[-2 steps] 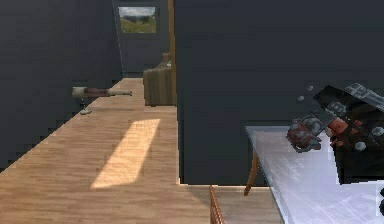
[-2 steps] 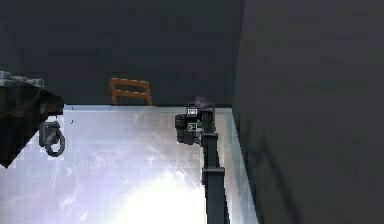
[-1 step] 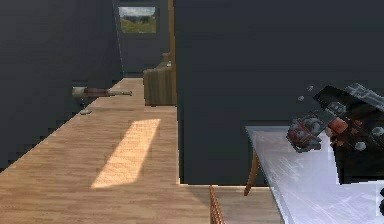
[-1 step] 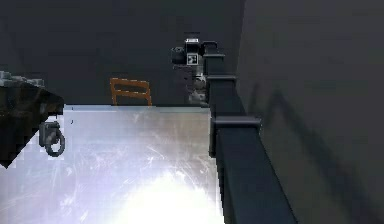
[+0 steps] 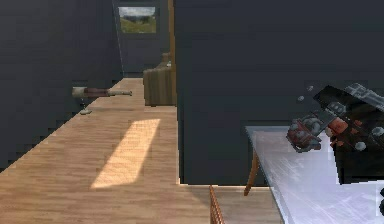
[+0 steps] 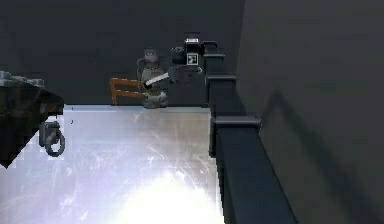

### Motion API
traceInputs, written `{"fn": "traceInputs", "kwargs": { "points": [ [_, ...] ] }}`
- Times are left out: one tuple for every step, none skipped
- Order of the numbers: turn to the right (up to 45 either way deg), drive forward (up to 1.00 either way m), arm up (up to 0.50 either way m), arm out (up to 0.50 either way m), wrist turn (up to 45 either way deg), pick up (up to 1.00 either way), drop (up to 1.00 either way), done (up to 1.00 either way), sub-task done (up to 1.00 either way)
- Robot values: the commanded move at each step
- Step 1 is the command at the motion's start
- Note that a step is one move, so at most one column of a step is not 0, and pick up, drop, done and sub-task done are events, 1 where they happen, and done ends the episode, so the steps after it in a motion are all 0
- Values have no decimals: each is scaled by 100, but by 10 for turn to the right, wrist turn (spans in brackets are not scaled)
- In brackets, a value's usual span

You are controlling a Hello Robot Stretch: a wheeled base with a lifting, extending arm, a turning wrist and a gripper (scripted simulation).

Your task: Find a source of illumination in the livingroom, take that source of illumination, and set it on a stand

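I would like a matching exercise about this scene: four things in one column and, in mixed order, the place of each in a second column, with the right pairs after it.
Things
1. framed picture
2. pale table
3. long thin object
4. tan piece of furniture

Places
A. level above the wooden floor, toward the forward view's left
B. at the forward view's lower right, with dark things on it
C. hanging on the far wall
D. standing near the forward view's middle, at the corridor's far end

Pairs: 1-C, 2-B, 3-A, 4-D
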Motion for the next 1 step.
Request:
{"fn": "traceInputs", "kwargs": {
  "points": [
    [0, 0, 0, 0, -450, 0, 0, 0, 0]
  ]
}}
